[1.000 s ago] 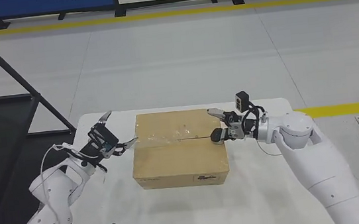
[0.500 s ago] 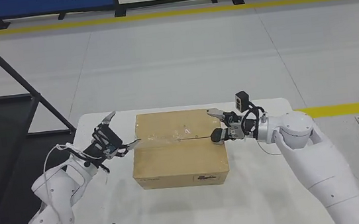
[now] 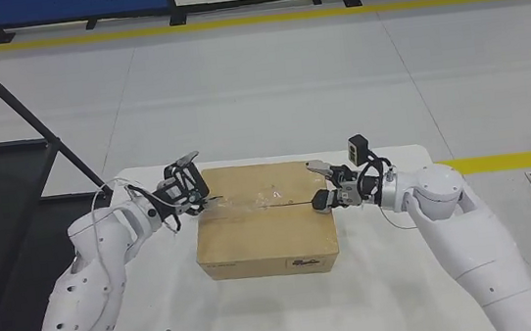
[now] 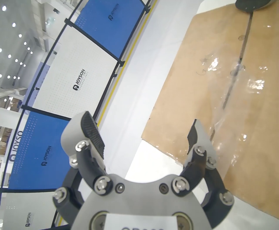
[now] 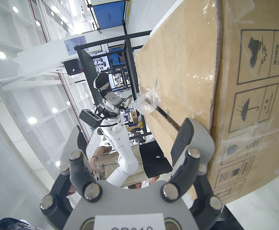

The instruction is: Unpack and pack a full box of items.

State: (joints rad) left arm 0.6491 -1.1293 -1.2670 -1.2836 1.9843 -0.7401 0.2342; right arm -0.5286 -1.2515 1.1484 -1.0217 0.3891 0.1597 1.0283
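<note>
— On the desk (image 3: 387, 280), how does the box (image 3: 265, 227) lie?
— Toward the far edge, flaps shut, long axis running left to right, with the taped seam (image 3: 280, 203) along it. More desk shows in front of it than behind.
— And the tools?
— The left tool (image 4: 141, 124) is open at the box's left end, one finger over the clear tape (image 4: 237, 104); I cannot tell if it touches. The right tool (image 3: 316, 182) is open at the right end, one finger just beside the seam's end.

Matt brown cardboard box (image 3: 265, 232), glossy wrinkled clear tape (image 4: 250, 82); left pincer (image 4: 141, 119) grey metal, ribbed black pads (image 4: 92, 130).
</note>
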